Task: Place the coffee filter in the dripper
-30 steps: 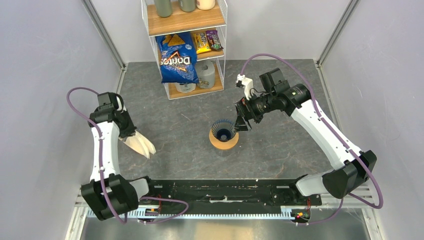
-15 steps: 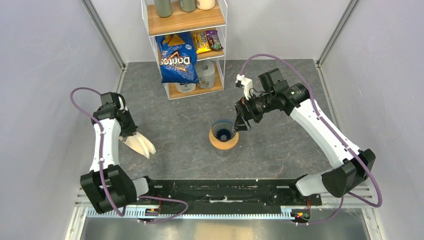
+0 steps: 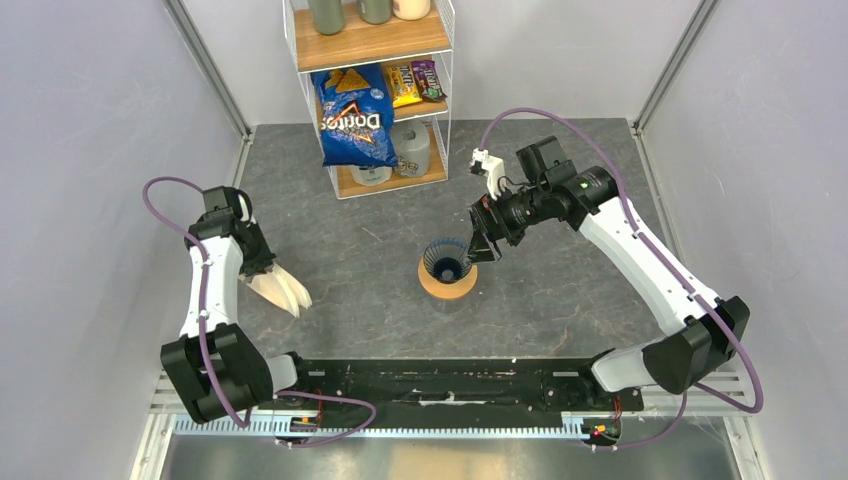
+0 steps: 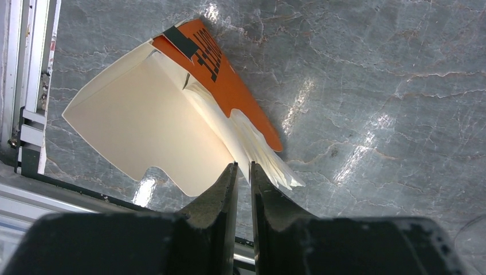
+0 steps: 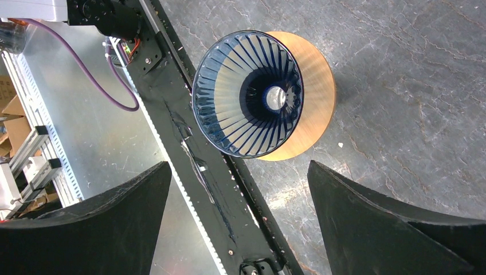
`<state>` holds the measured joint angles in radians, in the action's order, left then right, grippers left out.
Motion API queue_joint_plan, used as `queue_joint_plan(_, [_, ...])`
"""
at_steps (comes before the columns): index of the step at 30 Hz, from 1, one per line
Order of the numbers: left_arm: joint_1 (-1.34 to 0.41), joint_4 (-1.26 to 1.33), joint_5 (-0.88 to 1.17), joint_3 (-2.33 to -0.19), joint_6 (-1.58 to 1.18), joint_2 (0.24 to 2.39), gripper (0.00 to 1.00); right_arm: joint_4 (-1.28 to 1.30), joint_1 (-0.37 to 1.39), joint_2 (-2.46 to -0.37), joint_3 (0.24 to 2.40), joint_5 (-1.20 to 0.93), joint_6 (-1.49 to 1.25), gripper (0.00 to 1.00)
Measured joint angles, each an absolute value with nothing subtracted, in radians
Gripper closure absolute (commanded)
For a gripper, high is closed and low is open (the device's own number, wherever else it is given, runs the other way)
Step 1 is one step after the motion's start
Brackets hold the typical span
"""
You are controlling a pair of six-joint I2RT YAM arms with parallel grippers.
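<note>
Coffee filter (image 4: pixel 247 154) lies at the tips of my left tool (image 4: pixel 240 167), jaws pinched to a slit on the fanned sheets (image 4: pixel 269 164) spilling from the orange pack (image 4: pixel 229 86), their long axis running away from it; whether one sheet is caught I cannot tell. Across the counter (image 3: pixel 560 290), well to the right, the dripper (image 3: pixel 447 262) stands upright just ahead of my wide-open right tool (image 5: pixel 239 167). Since a second ago only the left arm (image 3: pixel 205 290) has shifted slightly.
</note>
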<state>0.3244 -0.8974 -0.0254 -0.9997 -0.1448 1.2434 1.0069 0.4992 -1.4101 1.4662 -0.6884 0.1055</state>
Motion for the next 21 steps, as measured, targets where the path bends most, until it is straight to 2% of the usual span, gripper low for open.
queue_joint_plan(21, [0.324,-0.857,-0.025,-0.986,-0.145,1.250,0.82,1.007,0.499,-1.423,1.467,-0.688,0.105,0.03])
